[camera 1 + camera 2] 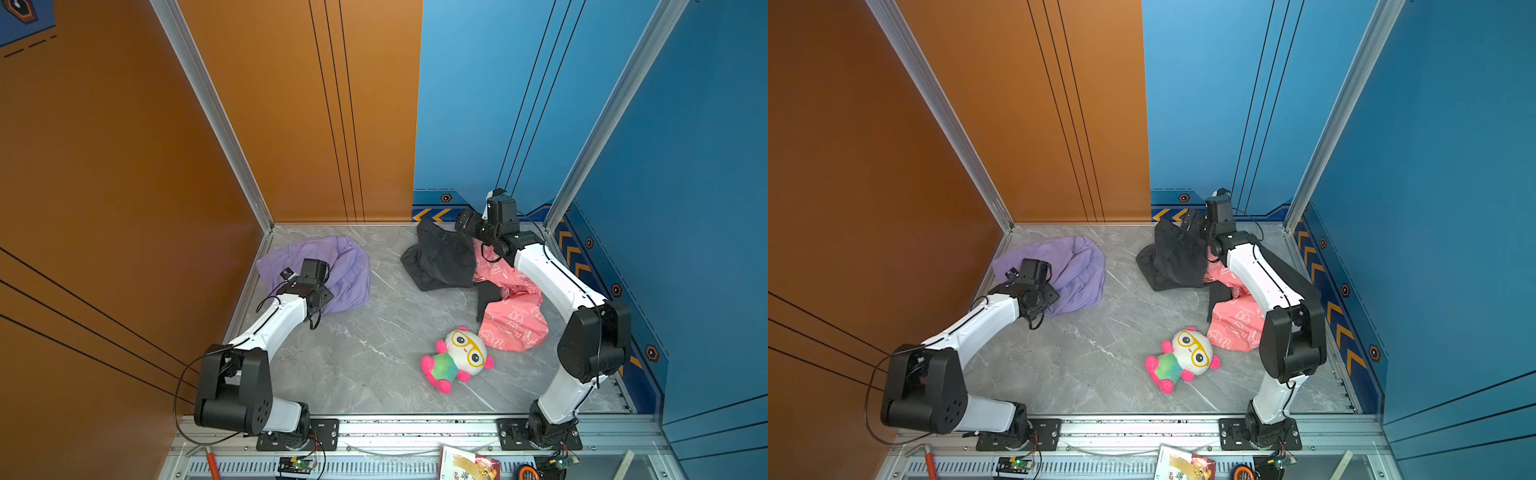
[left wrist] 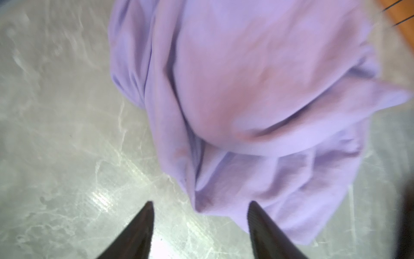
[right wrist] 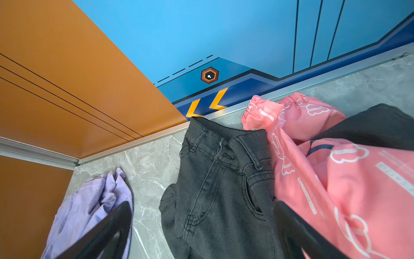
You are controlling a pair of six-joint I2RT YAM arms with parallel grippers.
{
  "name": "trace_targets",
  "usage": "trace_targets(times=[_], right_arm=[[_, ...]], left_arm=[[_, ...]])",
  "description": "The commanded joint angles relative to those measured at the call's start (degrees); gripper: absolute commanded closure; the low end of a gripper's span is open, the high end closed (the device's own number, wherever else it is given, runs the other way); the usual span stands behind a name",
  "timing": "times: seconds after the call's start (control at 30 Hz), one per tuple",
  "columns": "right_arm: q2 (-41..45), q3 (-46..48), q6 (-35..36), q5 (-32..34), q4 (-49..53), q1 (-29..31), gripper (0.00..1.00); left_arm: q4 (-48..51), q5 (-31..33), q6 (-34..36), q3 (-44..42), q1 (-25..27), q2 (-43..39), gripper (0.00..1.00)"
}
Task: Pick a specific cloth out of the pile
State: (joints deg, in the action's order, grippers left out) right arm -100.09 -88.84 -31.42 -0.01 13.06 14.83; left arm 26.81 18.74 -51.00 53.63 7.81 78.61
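Observation:
The lavender cloth (image 1: pixel 349 266) (image 1: pixel 1079 266) lies crumpled alone at the back left of the marble table, apart from the pile. In the left wrist view the cloth (image 2: pixel 257 89) spreads just ahead of my left gripper (image 2: pixel 201 204). That gripper is open, with bare table and the cloth's edge between its fingers, gripping nothing. The pile sits at the back right: black jeans (image 1: pixel 440 262) (image 3: pixel 224 190) and a pink cloth with white print (image 1: pixel 515 316) (image 3: pixel 336 179). My right gripper (image 3: pixel 202 204) hovers open over the jeans, holding nothing.
A pink-and-white plush toy with yellow glasses (image 1: pixel 457 359) (image 1: pixel 1183 359) lies near the front, right of centre. An orange wall (image 1: pixel 124 166) closes the left side and blue walls (image 1: pixel 685 166) the back right and right. An aluminium rail (image 1: pixel 415 428) runs along the front edge.

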Motion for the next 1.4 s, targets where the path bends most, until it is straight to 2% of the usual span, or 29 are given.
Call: trace_targets(times=[0.0, 0.1, 0.23, 0.37, 0.53, 0.77, 0.93, 1.07, 1.23, 1.37], right_arm=[[2.06, 1.25, -0.79, -0.44, -1.49, -0.31, 0.01], [2.40, 1.52, -0.03, -0.30, -2.88, -0.09, 0.01], [4.02, 2.63, 2.91, 1.37, -3.86, -0.12, 0.00], [8.10, 7.88, 6.84, 5.83, -7.33, -0.13, 0.00], [15.76, 20.86, 14.74, 13.11, -15.25, -0.56, 0.00], [24.94, 40.21, 26.24, 21.91, -23.17, -1.91, 0.00], [29.46, 49.84, 28.40, 25.00, -23.79, -3.88, 0.00], [30.36, 56.12, 29.93, 24.65, -26.94, -4.76, 0.00], [25.96, 61.24, 28.10, 22.95, -33.95, -5.45, 0.00], [21.98, 62.04, 27.46, 17.98, -40.45, -5.44, 0.00]], left_arm=[[1.28, 10.71, 2.84, 3.61, 1.48, -4.80, 0.18], [-0.21, 14.56, 6.56, 5.00, 2.25, -7.48, 0.11], [-7.14, 16.33, 16.34, 6.16, 3.11, -10.85, 0.00], [-15.48, 18.78, 25.40, 1.60, 4.67, -13.81, 0.02], [-27.92, 20.19, 30.45, -6.05, 4.66, -15.28, 0.02], [-30.39, 24.87, 34.86, -12.34, 3.74, -13.44, 0.02], [-39.52, 20.34, 39.59, -18.86, 1.49, -10.45, 0.02], [-46.03, 15.95, 41.51, -22.21, -0.67, -7.61, 0.02], [-52.72, 11.48, 46.02, -23.39, -1.55, -1.47, 0.02], [-56.38, 9.08, 46.62, -23.70, -2.27, 3.61, 0.02]])
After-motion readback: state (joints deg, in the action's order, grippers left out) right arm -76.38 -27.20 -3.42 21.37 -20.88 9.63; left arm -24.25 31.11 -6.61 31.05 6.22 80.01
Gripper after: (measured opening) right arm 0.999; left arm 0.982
